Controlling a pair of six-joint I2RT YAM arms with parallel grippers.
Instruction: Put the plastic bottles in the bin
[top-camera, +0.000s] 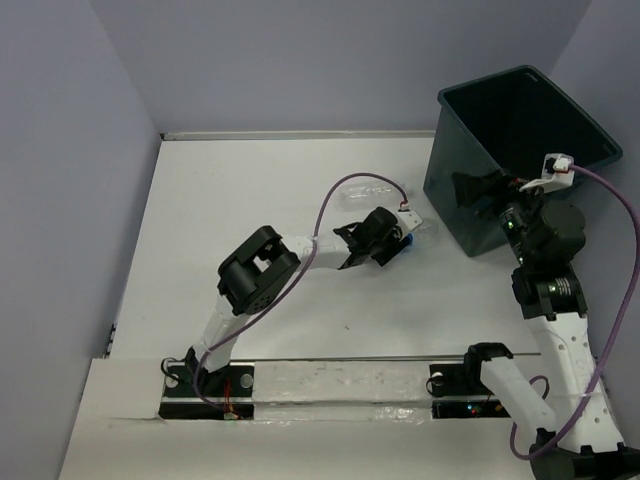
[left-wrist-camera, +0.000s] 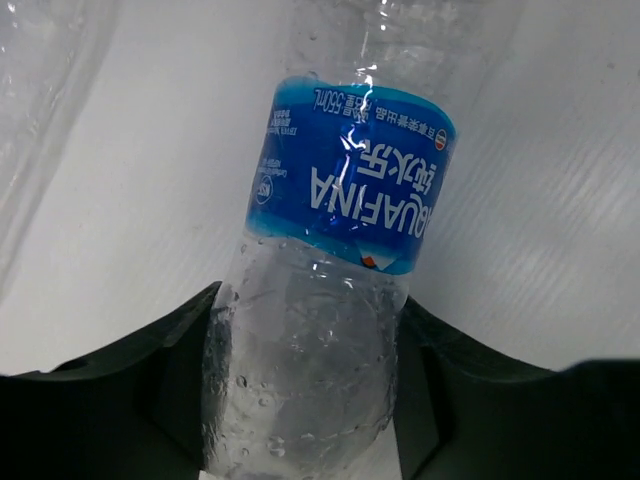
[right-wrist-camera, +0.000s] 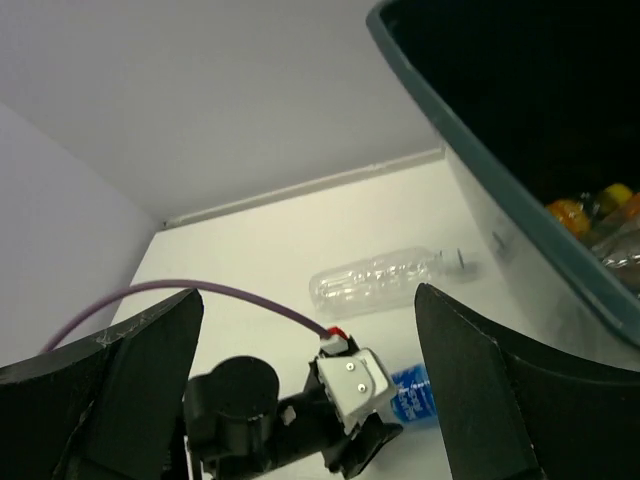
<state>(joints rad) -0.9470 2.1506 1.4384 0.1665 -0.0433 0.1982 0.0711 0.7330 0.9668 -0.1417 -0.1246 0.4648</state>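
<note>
Pale lilac walls close in a white table (top-camera: 250, 200), and most of it lies bare in front of you. At the middle, your left gripper (left-wrist-camera: 310, 330) has its jaws drawn in against both sides of the blue-labelled bottle (left-wrist-camera: 350, 200), high on the body between the label and the neck. The grip looks made, though you cannot tell whether the bottle has left the surface. Just beyond it, a clear bottle (top-camera: 368, 192) lies on its side, untouched. Further right, your right gripper (right-wrist-camera: 308, 300) hangs by the near rim of the bin (top-camera: 455, 170) with its fingers spread wide and nothing between them. The bin stands at the far right corner and already holds several capped bottles (right-wrist-camera: 585, 212). So you are at the pick-up of one of the last two bottles. Next you need to lift it clear, carry it right over the rim and let go. Watch the right arm: it sits in that path.
</note>
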